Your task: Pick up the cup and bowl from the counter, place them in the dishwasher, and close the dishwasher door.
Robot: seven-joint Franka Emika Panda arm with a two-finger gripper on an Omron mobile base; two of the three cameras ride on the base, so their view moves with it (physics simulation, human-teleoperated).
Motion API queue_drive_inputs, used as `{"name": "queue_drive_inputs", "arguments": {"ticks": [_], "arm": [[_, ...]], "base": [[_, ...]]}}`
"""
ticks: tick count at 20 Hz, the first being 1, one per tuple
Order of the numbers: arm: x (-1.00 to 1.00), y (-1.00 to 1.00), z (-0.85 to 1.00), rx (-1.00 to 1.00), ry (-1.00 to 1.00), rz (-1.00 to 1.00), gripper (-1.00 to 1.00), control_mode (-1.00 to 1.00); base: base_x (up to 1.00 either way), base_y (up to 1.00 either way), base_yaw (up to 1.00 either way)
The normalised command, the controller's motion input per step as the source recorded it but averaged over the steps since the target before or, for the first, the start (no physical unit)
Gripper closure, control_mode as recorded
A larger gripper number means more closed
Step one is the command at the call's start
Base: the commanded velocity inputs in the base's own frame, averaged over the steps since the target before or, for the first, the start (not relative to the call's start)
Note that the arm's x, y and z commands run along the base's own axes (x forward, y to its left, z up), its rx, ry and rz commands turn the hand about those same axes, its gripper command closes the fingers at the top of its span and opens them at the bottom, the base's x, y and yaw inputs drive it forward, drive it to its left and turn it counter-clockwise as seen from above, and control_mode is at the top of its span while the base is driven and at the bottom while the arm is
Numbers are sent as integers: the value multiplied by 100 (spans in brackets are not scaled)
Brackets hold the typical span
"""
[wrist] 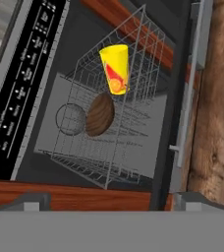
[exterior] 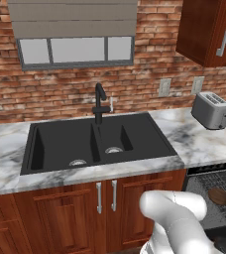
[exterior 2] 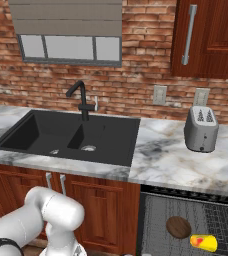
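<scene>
Counter (exterior: 204, 141): veined marble run with the black sink (exterior: 92, 141) set into it and the toaster (exterior: 210, 110) standing at the right end. No cup or bowl is left on it in either base view.
Dishwasher (exterior 2: 186, 220): black cavity under the counter, right of the wooden cabinets (exterior 2: 98, 210), standing open with its rack (wrist: 111, 113) drawn out.
Door (wrist: 23, 83): seen from the hand camera as a black panel with a silver bar handle, lying to one side of the rack. It is plainly not shut; this is the part of the job still to do.
Arm (exterior: 177, 218): white, bent low in front of the cabinets, its elbow in the foreground of both base views.
Bowl (wrist: 99, 114): dark brown, tipped on edge in the rack, just beside the cup. Placed.
Cup (wrist: 116, 68): yellow with a red-orange mark, lying on its side in the rack; it shows as a yellow shape right of the bowl in the right base view. Placed.
Gripper (wrist: 106, 204): released and holding nothing; the two finger tips stand far apart at the bottom of the hand view, looking down over the rack.
Progress: by my reading both items are loaded, so only closing the door remains.
</scene>
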Motion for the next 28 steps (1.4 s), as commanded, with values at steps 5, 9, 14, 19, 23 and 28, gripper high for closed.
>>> {"name": "queue_drive_inputs", "arguments": {"ticks": [5, 9, 14, 19, 23, 28], "arm": [[-13, -1, 0, 0, -7, 8, -100, -100], [0, -1, -1, 0, -5, 9, -100, -100], [0, -7, -11, 0, -5, 8, -100, -100], [-12, -9, -18, 0, -5, 6, -100, -100], [-33, -9, -13, 0, -7, 5, -100, -100], [-36, -10, -6, 0, -9, 4, -100, -100]], "base": [[0, 0, 0], [0, 0, 0], [0, 0, 0], [0, 0, 0], [0, 0, 0], [0, 0, 0]]}}
